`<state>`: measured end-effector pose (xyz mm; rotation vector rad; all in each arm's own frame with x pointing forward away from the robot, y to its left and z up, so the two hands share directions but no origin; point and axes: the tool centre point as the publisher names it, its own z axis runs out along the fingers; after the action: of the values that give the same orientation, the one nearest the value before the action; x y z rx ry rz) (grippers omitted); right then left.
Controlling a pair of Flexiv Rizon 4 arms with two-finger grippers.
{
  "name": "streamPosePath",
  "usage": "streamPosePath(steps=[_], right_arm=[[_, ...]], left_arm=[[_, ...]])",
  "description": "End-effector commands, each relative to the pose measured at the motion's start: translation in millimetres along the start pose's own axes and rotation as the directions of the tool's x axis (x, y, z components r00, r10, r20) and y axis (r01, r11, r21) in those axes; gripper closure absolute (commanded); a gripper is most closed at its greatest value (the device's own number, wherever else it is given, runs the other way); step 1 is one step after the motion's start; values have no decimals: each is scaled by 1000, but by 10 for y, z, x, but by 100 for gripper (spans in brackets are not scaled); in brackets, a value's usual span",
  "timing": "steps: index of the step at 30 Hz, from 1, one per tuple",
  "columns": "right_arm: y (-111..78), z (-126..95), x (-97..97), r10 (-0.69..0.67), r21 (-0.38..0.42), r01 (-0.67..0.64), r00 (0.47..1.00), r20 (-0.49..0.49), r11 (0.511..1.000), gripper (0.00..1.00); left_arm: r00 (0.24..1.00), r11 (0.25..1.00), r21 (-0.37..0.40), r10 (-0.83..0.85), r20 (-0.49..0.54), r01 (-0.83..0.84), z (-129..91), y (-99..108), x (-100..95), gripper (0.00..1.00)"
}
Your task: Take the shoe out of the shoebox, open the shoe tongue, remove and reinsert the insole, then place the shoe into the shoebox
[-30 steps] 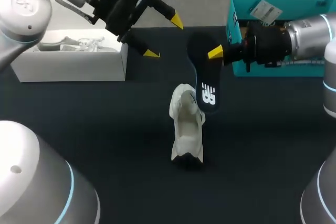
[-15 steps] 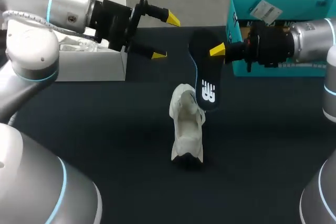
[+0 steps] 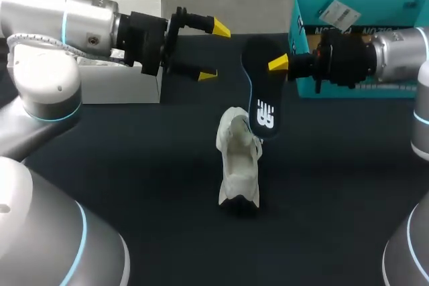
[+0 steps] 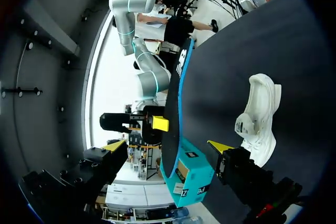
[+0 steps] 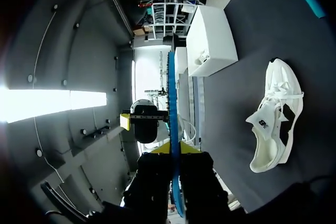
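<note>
1. The right gripper (image 3: pixel 278 65) kept the dark insole (image 3: pixel 263 92) clamped, its free end well above the white shoe (image 3: pixel 239 162).
2. The left gripper (image 3: pixel 214 51), fingers spread, stayed short of the insole; reinsertion looked next.

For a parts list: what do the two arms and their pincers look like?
The left arm and right arm are rounded silver-grey tubes with thin blue rings at the joints. Each ends in a black wrist block. The left pincer and right pincer have two black fingers with pointed yellow tips.
</note>
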<state>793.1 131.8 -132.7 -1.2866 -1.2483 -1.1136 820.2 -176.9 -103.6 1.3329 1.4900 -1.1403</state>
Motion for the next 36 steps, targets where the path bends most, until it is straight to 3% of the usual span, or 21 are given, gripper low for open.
streamPosePath(steps=[1, 10, 18, 21, 23, 33, 36], right_arm=[[-33, 32, 50, 1, -2, -1, 1000, -3, 1000, 100], [-25, 67, 111, -2, -11, 2, 1000, -23, 1000, 100], [48, 193, 102, 1, 29, 0, 999, -32, 1000, 100], [54, 213, 100, 7, 39, -5, 1000, -28, 999, 100], [56, 215, 98, 10, 41, -9, 1000, -25, 999, 100], [88, 246, 103, 8, 41, -7, 1000, -28, 999, 100], [89, 249, 101, 7, 40, -6, 1000, -31, 999, 100]], left_arm=[[998, 1000, -9, 23, 56, -22, 118, 38, 29, 0], [990, 996, -25, 88, 106, -86, 272, 57, -14, 0], [980, 997, -25, 77, 185, -74, 361, -17, -38, 0], [976, 997, -22, 79, 203, -76, 371, -40, -24, 15], [974, 997, -21, 78, 211, -75, 366, -50, -13, 46], [968, 997, -25, 76, 241, -72, 438, -121, 5, 55], [966, 997, -23, 76, 246, -73, 478, -147, -1, 63]])
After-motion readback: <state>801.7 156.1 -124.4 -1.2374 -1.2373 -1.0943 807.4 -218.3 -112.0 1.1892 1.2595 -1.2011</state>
